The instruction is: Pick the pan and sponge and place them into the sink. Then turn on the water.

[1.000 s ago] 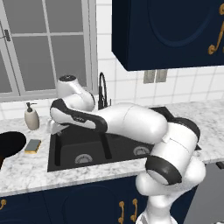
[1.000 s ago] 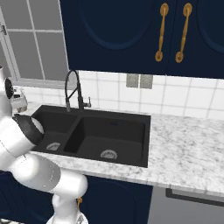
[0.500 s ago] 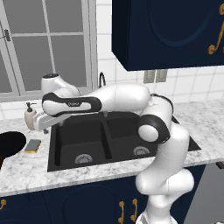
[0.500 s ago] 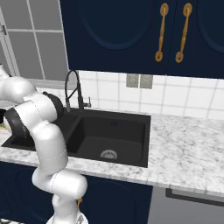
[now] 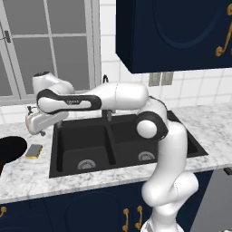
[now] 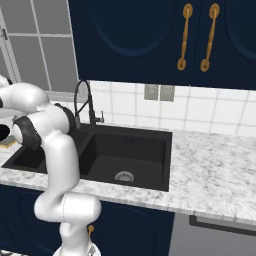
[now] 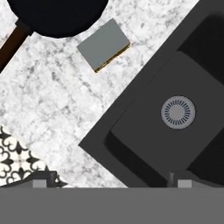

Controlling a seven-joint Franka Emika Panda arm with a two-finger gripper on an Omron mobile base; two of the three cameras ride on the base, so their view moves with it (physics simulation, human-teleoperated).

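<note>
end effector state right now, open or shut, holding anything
End effector: open and holding nothing; it hangs above the counter edge beside the sink, with the sponge and pan lying apart from it on the counter.

pan (image 5: 10, 149) cut by left edge (handle unseen there), faucet (image 5: 106, 97) mostly behind arm

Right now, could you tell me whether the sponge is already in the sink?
No, the sponge lies on the marble counter beside the sink.
</note>
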